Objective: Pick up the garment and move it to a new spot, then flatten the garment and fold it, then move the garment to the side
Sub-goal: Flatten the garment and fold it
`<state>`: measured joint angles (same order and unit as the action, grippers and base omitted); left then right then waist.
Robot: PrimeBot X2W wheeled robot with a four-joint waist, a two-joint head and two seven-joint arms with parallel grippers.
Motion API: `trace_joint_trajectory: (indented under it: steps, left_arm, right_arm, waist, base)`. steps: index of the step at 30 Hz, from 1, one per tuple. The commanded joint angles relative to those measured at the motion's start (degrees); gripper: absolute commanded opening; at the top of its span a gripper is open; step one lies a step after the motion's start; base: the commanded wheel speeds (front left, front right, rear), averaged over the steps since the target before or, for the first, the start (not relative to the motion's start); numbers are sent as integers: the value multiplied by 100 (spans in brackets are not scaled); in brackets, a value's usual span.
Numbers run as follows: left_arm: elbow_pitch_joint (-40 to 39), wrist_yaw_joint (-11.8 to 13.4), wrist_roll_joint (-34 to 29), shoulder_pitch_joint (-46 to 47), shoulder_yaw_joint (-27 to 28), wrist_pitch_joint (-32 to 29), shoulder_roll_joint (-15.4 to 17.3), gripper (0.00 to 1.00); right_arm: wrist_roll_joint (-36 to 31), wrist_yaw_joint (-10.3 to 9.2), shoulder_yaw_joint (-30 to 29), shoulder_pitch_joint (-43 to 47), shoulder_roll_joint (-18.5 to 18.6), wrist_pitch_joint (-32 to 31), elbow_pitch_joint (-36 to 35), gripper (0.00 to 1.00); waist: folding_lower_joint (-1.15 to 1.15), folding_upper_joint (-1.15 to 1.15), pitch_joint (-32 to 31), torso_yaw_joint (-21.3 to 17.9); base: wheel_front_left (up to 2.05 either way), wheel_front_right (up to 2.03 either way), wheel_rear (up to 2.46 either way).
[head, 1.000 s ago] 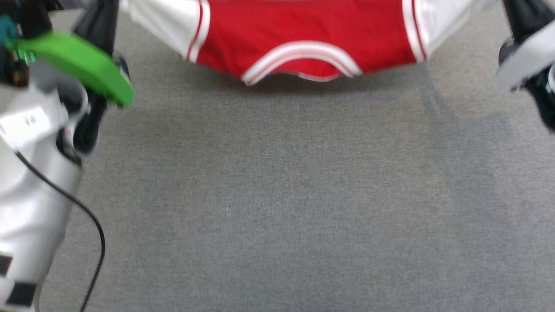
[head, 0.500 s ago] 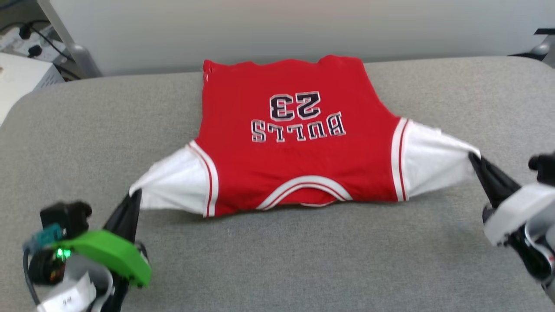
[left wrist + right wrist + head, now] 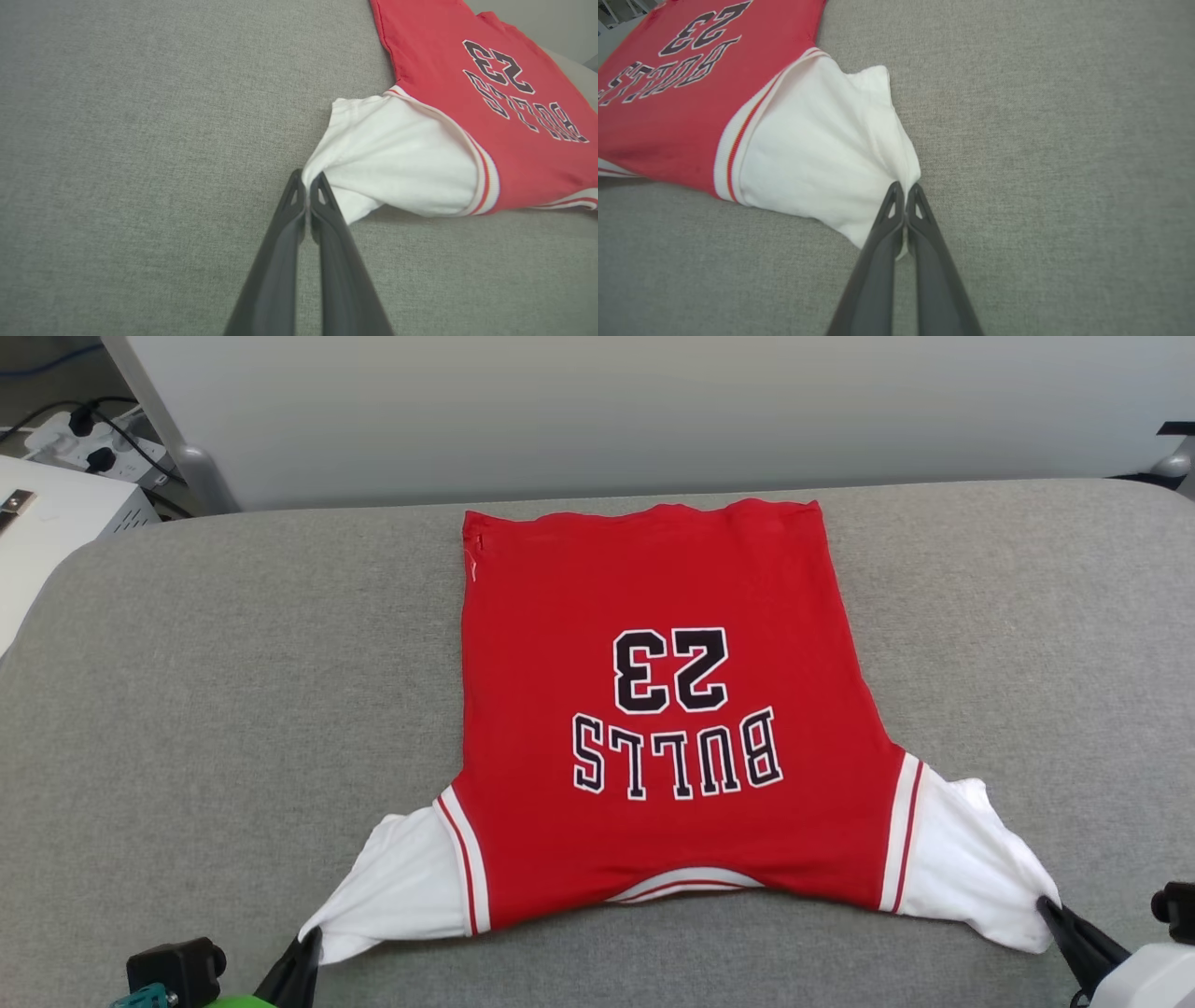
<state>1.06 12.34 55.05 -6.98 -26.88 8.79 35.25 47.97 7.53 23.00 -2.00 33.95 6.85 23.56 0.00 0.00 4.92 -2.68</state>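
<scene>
Grey fabric bench [image 3: 233, 709], red garment [image 3: 653, 579] spread print-up, collar nearest the robot, left hand [image 3: 306, 181] clenched on its left sleeve [image 3: 397, 158], right hand [image 3: 904, 190] clenched on its right sleeve [image 3: 817, 154]

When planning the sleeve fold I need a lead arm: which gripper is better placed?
Left, marginally: left gripper and right gripper each pinch a garment sleeve tip, but the left sleeve looks smoother.

place: lab-like workroom | cues: power strip [image 3: 89, 446], grey padded surface [image 3: 233, 709], plain white panel [image 3: 653, 411]
</scene>
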Motion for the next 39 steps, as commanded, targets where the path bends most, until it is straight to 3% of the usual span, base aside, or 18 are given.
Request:
trace_joint_trajectory:
  steps: [1, 7, 8, 9, 10, 18, 23, 29, 35, 39]
  left_arm:
    - [75, -11, -13, -63, -20, 33, -39, 0]
    - [254, -66, -165, 175, -144, 87, -150, 0]
    - [263, -80, -193, 219, -170, 74, -153, 0]
    - [266, -83, -236, 285, -182, 91, -161, 0]
    - [268, -83, -263, 336, -191, 100, -174, 0]
    - [-26, -6, -674, 976, -262, 234, -300, 0]
    - [-313, 87, -983, 1413, -323, 291, -390, 0]
    - [-552, 60, -1250, 1944, -425, 371, -615, 0]
    - [-593, -22, -1489, 2431, -540, 449, -863, 0]
    - [-603, -93, -1615, 2706, -607, 494, -1035, 0]
  right_arm:
    - [-106, -4, -9, 142, 11, -90, -65, 0]
    - [-309, -4, -193, 349, -57, -456, -261, 0]
    - [-324, -4, -243, 337, -71, -515, -296, 22]
    - [-364, -4, -300, 300, -77, -573, -361, 88]
    - [-407, -4, -358, 260, -79, -602, -421, 100]
    - [-945, -4, -1234, -764, 59, -880, -1289, 100]
    - [-1270, -4, -1485, -2037, 135, -1535, -1673, 100]
    - [-1337, -4, -1278, -3918, 210, -3306, -1371, 100]
    - [-1358, -4, -919, -5783, 245, -5464, -299, 100]
    - [-1642, -4, -859, -6611, 159, -6385, 307, 100]
  waist:
    - [0, 0, 15, 36]
    - [0, 0, 58, 104]
    - [0, 0, 73, 113]
    - [0, 0, 94, 124]
    - [0, 0, 112, 135]
    - [0, 0, 656, 348]
    - [0, 0, 1209, 607]
    - [0, 0, 1978, 954]
    - [0, 0, 2661, 1321]
    - [0, 0, 3021, 1561]
  base:
    - [0, 0, 0]
    - [0, 0, 0]
    - [0, 0, 0]
    - [0, 0, 0]
    - [0, 0, 0]
    - [0, 0, 0]
    - [0, 0, 0]
    - [0, 0, 0]
    - [0, 0, 0]
    - [0, 0, 0]
